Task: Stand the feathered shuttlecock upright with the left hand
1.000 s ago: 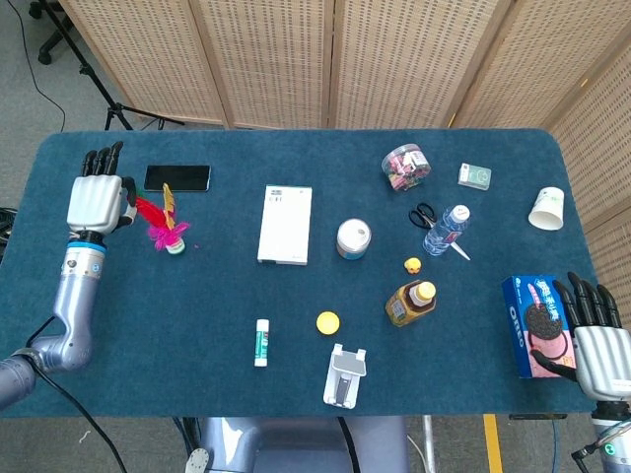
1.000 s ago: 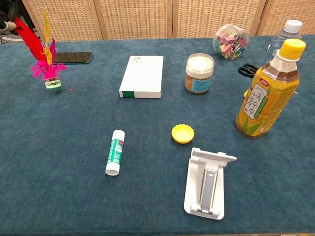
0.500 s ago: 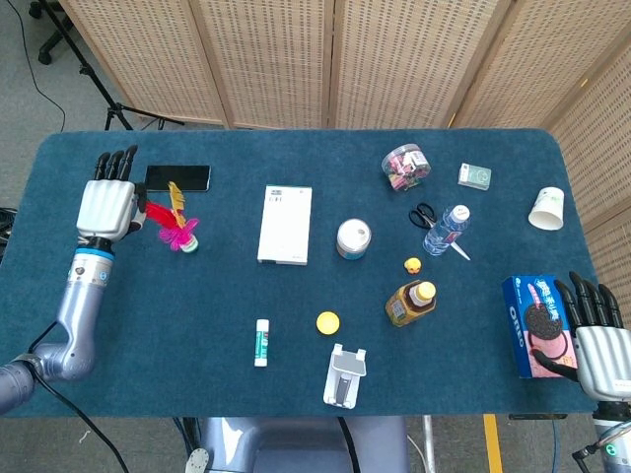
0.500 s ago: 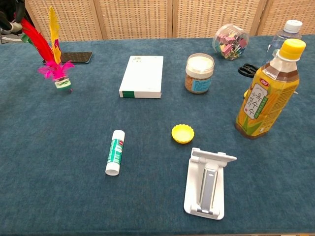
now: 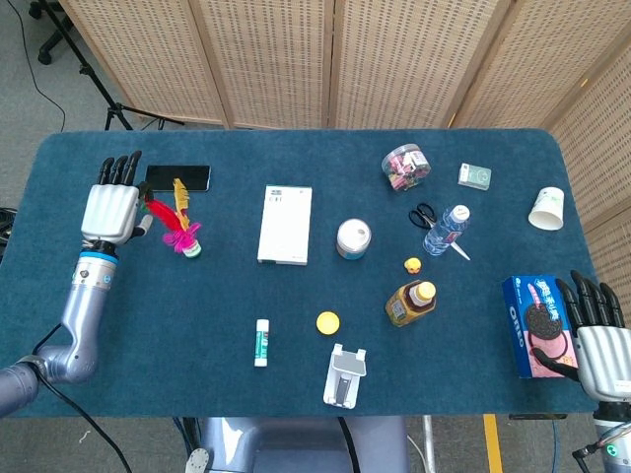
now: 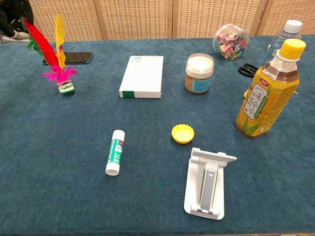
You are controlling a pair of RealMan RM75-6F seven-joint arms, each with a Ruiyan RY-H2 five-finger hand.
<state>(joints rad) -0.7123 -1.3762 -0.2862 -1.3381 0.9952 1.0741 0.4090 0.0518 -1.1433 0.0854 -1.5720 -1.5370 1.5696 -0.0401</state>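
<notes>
The feathered shuttlecock [image 5: 178, 225] [image 6: 58, 64] has red, yellow and pink feathers over a small white-green base. It stands nearly upright, base on the blue cloth, feathers leaning left. My left hand [image 5: 110, 204] is beside it on the left, pinching the red feather tips; in the chest view only dark fingers [image 6: 14, 14] show at the top-left corner. My right hand [image 5: 599, 345] rests open at the table's front right edge, beside a blue cookie box [image 5: 533, 323].
A black phone [image 5: 178, 177] lies just behind the shuttlecock. A white box [image 5: 285, 224], jar [image 5: 353, 238], glue stick [image 5: 261, 342], yellow cap [image 5: 328, 321], phone stand [image 5: 345, 374] and tea bottle [image 5: 410, 303] fill the middle. Clip jar, scissors, water bottle and paper cup sit at the right.
My left hand has moved right and slightly forward, carrying the shuttlecock with it. The shuttlecock has tipped more upright and its base now sits further right. The right hand has stayed still.
</notes>
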